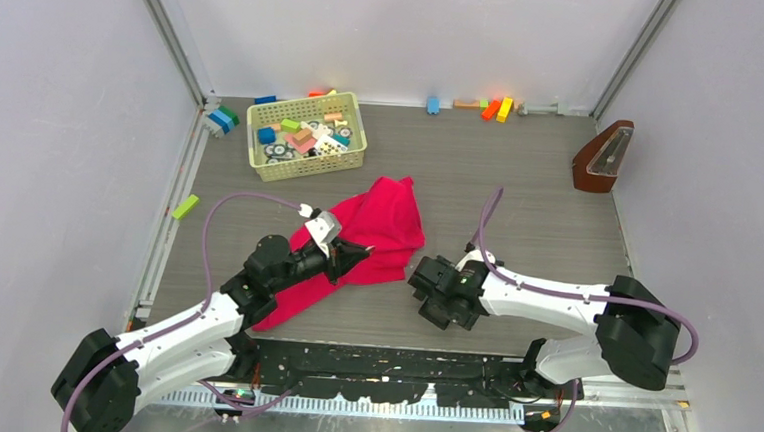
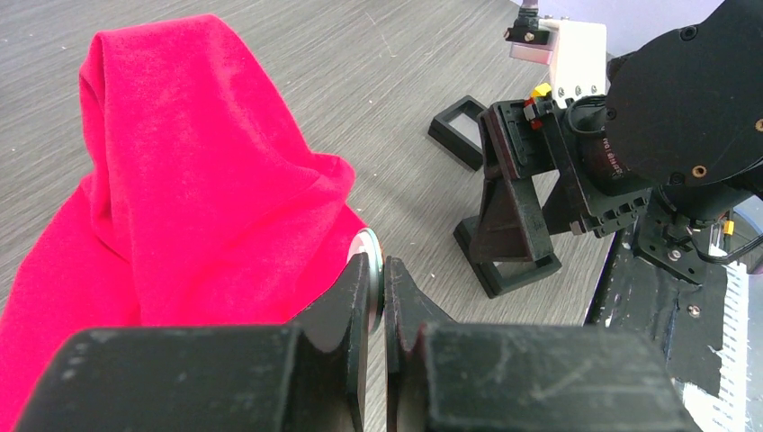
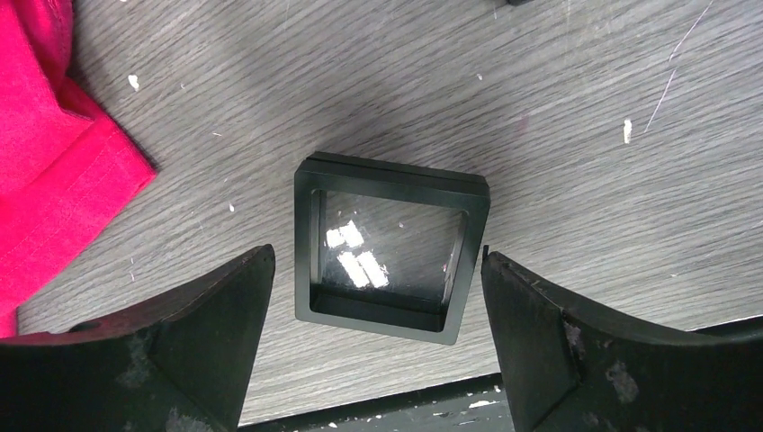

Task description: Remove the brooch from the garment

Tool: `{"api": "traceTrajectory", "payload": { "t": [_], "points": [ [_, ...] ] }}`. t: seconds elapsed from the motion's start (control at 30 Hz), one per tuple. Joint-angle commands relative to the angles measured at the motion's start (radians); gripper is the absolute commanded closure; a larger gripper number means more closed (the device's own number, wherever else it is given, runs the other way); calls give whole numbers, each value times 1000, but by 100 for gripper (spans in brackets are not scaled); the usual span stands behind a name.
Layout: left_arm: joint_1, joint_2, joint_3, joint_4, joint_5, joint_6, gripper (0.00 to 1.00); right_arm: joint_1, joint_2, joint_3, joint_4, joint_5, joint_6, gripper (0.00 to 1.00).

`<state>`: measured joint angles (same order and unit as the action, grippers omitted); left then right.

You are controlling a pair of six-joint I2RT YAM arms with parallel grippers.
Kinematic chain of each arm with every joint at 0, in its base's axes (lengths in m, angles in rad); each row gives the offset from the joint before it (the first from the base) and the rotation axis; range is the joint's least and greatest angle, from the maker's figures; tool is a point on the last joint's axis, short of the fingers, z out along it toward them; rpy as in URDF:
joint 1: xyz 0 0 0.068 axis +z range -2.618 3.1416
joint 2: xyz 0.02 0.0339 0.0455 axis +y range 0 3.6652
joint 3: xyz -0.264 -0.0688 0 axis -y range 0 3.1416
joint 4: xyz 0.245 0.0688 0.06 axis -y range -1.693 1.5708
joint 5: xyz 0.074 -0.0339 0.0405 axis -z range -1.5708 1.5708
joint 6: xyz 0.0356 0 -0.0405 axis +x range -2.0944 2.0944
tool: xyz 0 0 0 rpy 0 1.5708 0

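Observation:
The crimson-pink garment (image 1: 383,221) lies crumpled in the middle of the table, and rises as a fold in the left wrist view (image 2: 180,180). My left gripper (image 1: 350,257) (image 2: 385,270) is at its near right edge, shut on the brooch (image 2: 365,245), a thin pale disc seen edge-on between the pads. Whether the brooch is still fixed to the cloth cannot be told. My right gripper (image 1: 438,292) (image 3: 378,258) stands open, pointing down over a small black square tray (image 3: 391,247) that lies between its fingers without touching them. A corner of the garment (image 3: 54,171) shows at the left of that view.
A second black square tray (image 2: 463,121) lies on the table beyond the right gripper. A yellow basket (image 1: 354,154) of toy blocks stands behind the garment. Loose blocks (image 1: 495,108) line the back wall. A brown wedge-shaped object (image 1: 602,157) sits at the back right, a green block (image 1: 185,206) at the left.

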<state>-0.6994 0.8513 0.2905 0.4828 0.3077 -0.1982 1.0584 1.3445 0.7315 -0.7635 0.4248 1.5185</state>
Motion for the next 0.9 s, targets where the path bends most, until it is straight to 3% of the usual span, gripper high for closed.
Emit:
{"api": "traceTrajectory", "payload": {
  "t": [0.0, 0.4, 0.47, 0.6, 0.87],
  "points": [
    [-3, 1, 4, 66, 14, 11, 100, 6, 10, 30, 12, 41, 7, 10],
    [-3, 27, 14, 65, 28, 6, 100, 6, 45, 28, 51, 2, -16, 16],
    [-3, 38, 18, 65, 35, 4, 100, 6, 43, 29, 51, -2, -20, 22],
    [-3, 61, 28, 63, 42, 0, 100, 6, 18, 27, 45, -2, -26, 31],
    [-2, 128, 69, -9, -40, -39, 100, 5, -88, 10, 91, -17, -125, 33]
  ]
}}
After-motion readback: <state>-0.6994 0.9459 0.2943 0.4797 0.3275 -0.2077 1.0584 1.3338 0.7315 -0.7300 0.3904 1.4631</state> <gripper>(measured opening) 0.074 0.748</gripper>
